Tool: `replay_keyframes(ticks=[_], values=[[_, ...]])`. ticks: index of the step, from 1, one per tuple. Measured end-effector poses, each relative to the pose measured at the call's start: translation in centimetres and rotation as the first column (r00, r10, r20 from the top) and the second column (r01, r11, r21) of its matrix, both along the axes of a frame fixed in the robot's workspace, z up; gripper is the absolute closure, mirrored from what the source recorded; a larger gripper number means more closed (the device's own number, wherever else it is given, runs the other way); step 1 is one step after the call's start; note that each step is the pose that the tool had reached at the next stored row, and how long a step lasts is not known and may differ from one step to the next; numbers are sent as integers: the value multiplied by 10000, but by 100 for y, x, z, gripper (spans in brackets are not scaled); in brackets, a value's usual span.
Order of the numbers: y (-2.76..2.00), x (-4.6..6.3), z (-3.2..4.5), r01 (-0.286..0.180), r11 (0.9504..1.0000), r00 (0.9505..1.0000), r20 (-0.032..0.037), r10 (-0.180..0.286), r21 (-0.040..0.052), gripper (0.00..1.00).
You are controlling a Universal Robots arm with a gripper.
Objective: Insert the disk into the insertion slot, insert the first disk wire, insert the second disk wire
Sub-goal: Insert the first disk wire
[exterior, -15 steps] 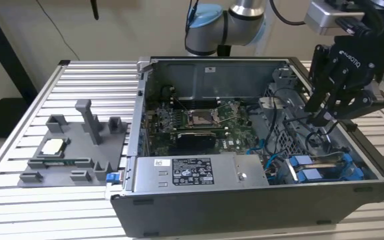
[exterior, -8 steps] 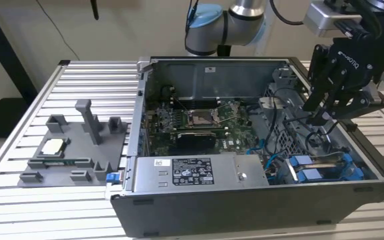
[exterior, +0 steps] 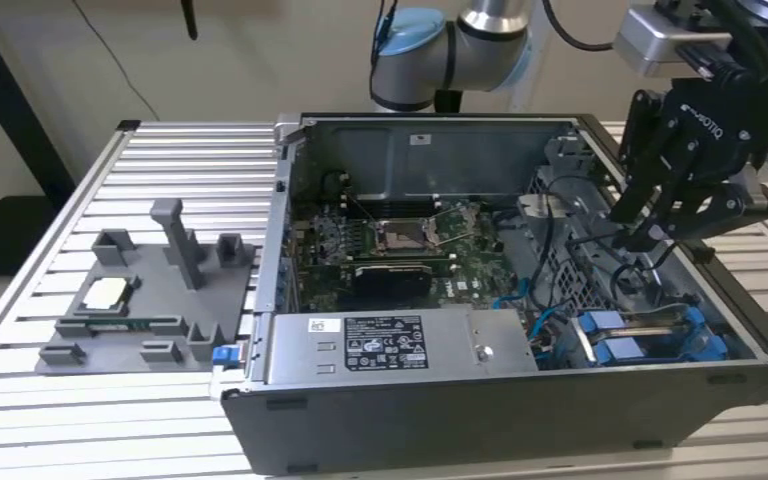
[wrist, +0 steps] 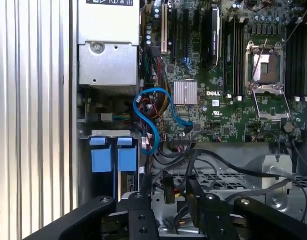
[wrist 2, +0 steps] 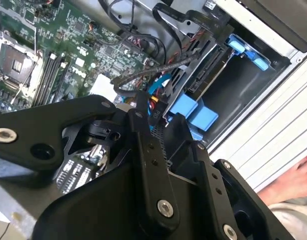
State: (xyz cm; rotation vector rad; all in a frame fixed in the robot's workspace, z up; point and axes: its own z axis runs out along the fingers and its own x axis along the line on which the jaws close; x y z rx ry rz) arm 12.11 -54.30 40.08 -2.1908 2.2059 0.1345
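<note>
claw (exterior: 640, 228) hangs inside the open computer case (exterior: 518, 425), over the wire tangle at the exterior view's right, beside the motherboard (exterior: 398, 240). a dark wire plug (wrist: 168, 189) sits right at its tip in the first wrist view. cannot tell whether the claw is clamped on it or standing open.

disk (exterior: 618, 345) lies in the slot (exterior: 671, 322), in the case corner next to the power supply box (exterior: 384, 345). its blue carrier tabs show at the slot mouth.

key relation: disk sits lower in the case than the claw, toward the case wall closest to the exterior camera, apart from the tip. its long axis looks to run along that wall, tabs pointing toward the power supply box.

judgement: disk step done, wire work in hand.
</note>
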Motion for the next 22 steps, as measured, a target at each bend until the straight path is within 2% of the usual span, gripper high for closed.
replay_keyframes(ticks=[4, 5, 10, 11, 12, 22], values=[[-1, 0, -12, -8, 10000, 10000, 2, 8, 10, 62], [-1, 0, -14, -8, 10000, 10000, 2, 8, 31, 69], [0, 0, -16, -8, 10000, 10000, 2, 8, 84, 69], [0, 0, -16, -8, 10000, 10000, 2, 8, 84, 71], [-1, 0, -16, -8, 10000, 10000, 2, 8, 83, 78], [0, 1, -21, -9, 10000, 10000, 10, 9, 84, 81]])
